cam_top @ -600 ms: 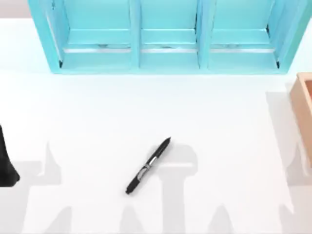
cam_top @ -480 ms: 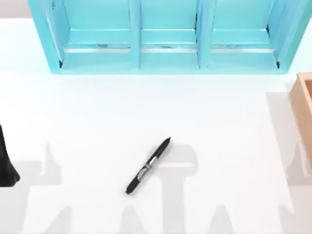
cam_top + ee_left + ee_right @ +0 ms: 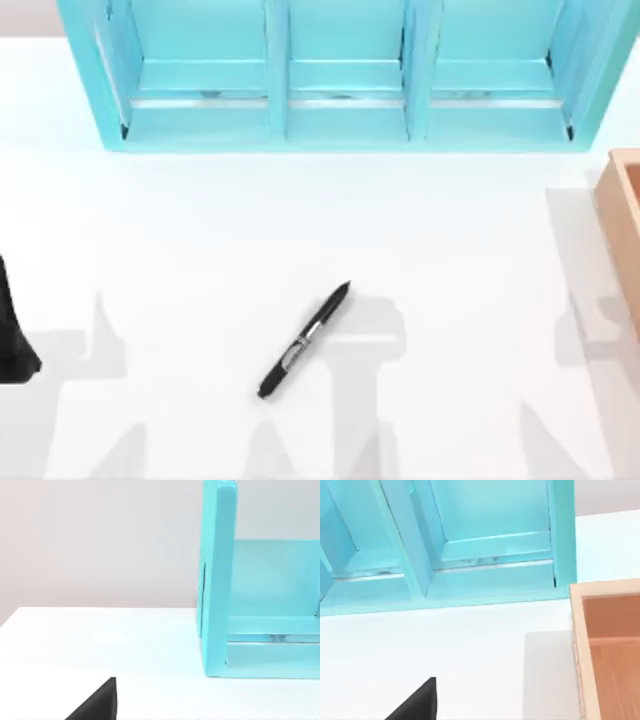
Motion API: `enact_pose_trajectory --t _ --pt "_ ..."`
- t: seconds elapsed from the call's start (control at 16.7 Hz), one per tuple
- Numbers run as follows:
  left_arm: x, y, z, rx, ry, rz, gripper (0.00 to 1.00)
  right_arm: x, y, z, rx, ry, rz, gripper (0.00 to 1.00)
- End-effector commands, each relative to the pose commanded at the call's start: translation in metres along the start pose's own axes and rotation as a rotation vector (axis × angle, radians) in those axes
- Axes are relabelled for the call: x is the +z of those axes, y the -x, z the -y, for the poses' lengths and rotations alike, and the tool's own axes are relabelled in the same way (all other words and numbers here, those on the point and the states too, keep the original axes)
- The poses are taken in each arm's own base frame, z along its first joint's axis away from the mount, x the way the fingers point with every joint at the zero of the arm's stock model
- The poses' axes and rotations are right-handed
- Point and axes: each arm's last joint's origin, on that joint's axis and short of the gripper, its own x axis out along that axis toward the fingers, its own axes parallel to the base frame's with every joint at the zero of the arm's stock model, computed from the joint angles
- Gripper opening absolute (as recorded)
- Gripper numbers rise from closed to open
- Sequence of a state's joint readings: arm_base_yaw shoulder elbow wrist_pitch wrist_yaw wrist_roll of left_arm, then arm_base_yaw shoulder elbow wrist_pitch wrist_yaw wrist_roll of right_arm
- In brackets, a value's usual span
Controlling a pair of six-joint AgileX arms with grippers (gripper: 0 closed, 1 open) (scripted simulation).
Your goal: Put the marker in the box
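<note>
The marker [image 3: 304,340], slim and black with a silver clip, lies flat and diagonal on the white table, a little below the middle of the top view, its pointed tip toward the upper right. Nothing touches it. The box [image 3: 625,225], tan wood with thick walls, is cut off by the right edge; the right wrist view looks into its open inside past the near wall [image 3: 581,655]. A black part of my left arm [image 3: 14,330] sits at the far left edge, well away from the marker. A dark corner of each gripper shows low in its own wrist view [image 3: 97,705] [image 3: 417,705].
A large turquoise shelf unit [image 3: 340,110] with three compartments spans the back of the table; its end wall [image 3: 217,580] stands near my left wrist camera and its right end [image 3: 562,540] rises just behind the box. White table lies between marker and box.
The marker and box have not moved. The arm shadows on the right side of the table have shifted; the left arm stays put.
</note>
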State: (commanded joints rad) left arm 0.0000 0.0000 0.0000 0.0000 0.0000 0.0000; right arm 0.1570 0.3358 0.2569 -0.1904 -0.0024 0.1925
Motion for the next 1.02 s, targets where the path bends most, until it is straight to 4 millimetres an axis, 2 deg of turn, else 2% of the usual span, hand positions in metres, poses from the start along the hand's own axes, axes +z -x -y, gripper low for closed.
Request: enact_pose_trajectory --t 0.24,0.48,0.72,0.84,1.02 --pt "0.000 0.000 0.000 0.000 0.000 0.000 1.00 0.023 -0.027 -0.026 0.010 -0.109 -0.365 1.00" --pt "0.000 0.000 0.000 0.000 0.000 0.000 1.00 0.028 -0.074 -0.067 -0.092 -0.159 -0.792 1.00" --pt "0.000 0.000 0.000 0.000 0.000 0.000 1.00 0.012 -0.128 -0.123 -0.290 -0.162 -1.132 1.00" --pt "0.000 0.000 0.000 0.000 0.000 0.000 1.00 0.001 -0.154 -0.154 -0.394 -0.172 -1.226 1.00" --pt "0.000 0.000 0.000 0.000 0.000 0.000 1.00 -0.012 -0.188 -0.202 -0.518 -0.221 -1.277 1.00"
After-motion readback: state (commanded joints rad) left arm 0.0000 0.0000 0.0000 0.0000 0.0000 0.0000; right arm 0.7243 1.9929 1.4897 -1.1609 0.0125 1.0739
